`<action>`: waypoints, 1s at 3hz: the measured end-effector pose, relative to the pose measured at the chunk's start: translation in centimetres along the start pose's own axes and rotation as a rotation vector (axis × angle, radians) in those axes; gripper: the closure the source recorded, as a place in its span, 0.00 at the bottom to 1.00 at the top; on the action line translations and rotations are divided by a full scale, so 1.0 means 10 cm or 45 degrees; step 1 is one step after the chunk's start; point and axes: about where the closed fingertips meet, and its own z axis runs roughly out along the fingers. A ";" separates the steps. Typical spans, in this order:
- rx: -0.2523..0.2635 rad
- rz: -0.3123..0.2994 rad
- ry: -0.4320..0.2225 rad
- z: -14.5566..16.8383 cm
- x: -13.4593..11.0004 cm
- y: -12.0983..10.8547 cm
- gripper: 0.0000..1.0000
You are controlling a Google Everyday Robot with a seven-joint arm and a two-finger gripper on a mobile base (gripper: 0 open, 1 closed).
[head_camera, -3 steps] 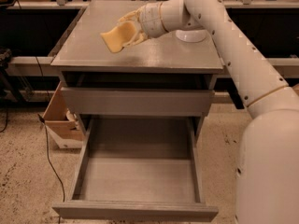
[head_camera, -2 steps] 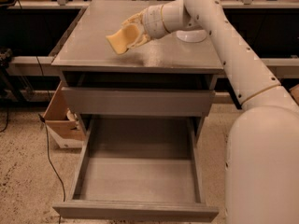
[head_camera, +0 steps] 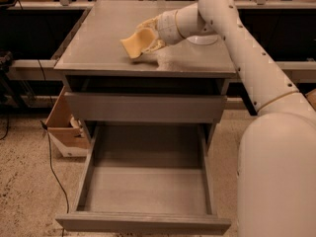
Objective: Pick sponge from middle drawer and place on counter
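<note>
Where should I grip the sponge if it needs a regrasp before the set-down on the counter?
Grip the end nearest the arm, pinching its two broad faces, coming from above. The end effector, over the middle of the counter, holds the sponge that way. It is a flat block, so the flat faces likely give the surest purchase, and the free end tilts down toward the counter.

**What We Can't See Well**

The gripper (head_camera: 148, 36) holds the sponge (head_camera: 133, 44) over the counter (head_camera: 98, 38) and hides the sponge's back end. The arm (head_camera: 247, 58) covers most of a white bowl (head_camera: 203, 40). The cabinet (head_camera: 146, 107) hides part of a cardboard box (head_camera: 61, 127). The robot's big body (head_camera: 276, 181) runs off the right edge.
</note>
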 end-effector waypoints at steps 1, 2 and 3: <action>0.001 0.017 0.016 -0.03 0.04 0.07 0.21; 0.012 0.035 0.027 -0.09 0.03 0.12 0.00; 0.084 0.065 0.018 -0.21 -0.09 0.04 0.00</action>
